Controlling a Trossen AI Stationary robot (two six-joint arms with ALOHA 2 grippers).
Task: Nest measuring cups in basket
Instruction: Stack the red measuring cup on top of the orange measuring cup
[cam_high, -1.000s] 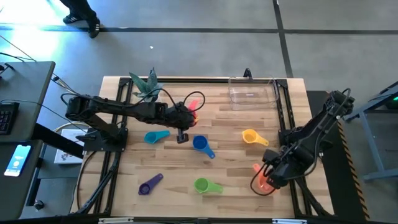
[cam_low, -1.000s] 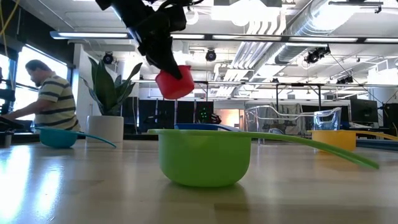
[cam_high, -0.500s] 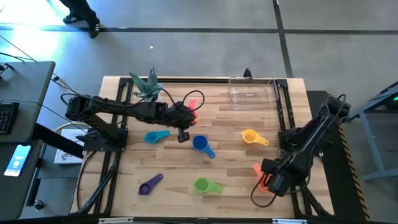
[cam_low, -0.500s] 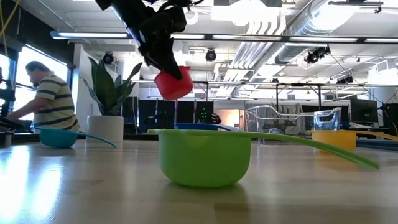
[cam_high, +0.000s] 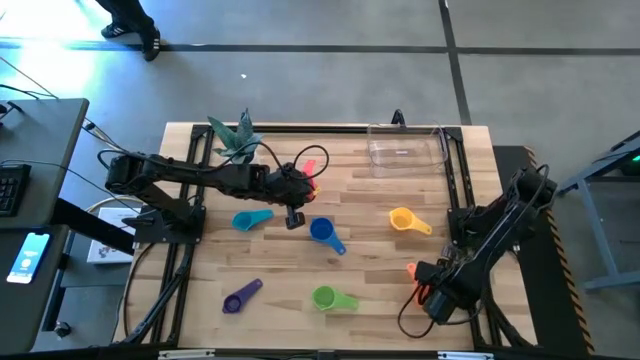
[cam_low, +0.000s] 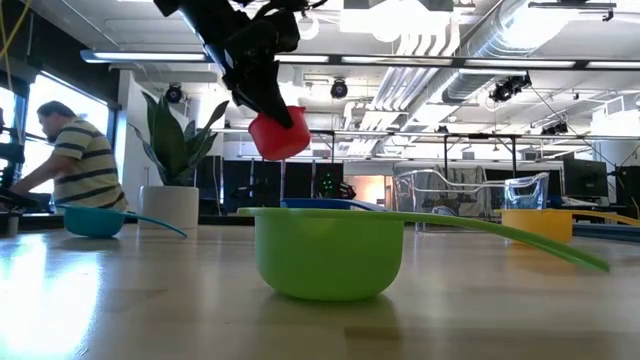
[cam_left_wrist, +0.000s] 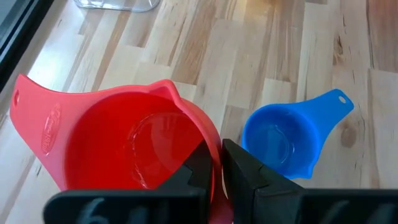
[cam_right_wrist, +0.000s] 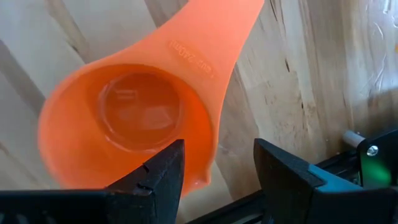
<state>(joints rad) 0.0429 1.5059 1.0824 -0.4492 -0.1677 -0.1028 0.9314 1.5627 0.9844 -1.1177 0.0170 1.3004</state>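
My left gripper (cam_high: 300, 186) is over the middle of the table, shut on the red cup (cam_left_wrist: 124, 146), which also shows high in the low view (cam_low: 278, 135). My right gripper (cam_high: 432, 295) is open at the near right corner, over the orange cup (cam_right_wrist: 130, 118). One finger stands over its bowl, the other outside its rim, and only its handle (cam_high: 412, 270) shows from above. The teal (cam_high: 250, 220), blue (cam_high: 325, 232), yellow (cam_high: 404, 220), green (cam_high: 330, 298) and purple (cam_high: 240, 296) cups rest on the table. The clear basket (cam_high: 405, 150) stands at the far right. My left gripper pinches the red cup's wall at the rim (cam_left_wrist: 214, 146), opposite the handle, with one finger inside the bowl and one outside. The cup is lifted clear of the table and tilted, with its handle (cam_left_wrist: 31, 118) pointing away from the fingers. My right gripper straddles the orange cup's rim (cam_right_wrist: 208, 158) beside the handle; whether a finger touches it I cannot tell.
A small potted plant (cam_high: 235, 140) stands at the far left of the table. The green cup (cam_low: 330, 250) fills the front of the low view. A person in a striped shirt (cam_low: 85, 165) sits beyond the table. Bare wood lies between the cups.
My right gripper has moved toward the table's near edge and come over the orange cup, covering its bowl from above. My left gripper and the red cup have kept still.
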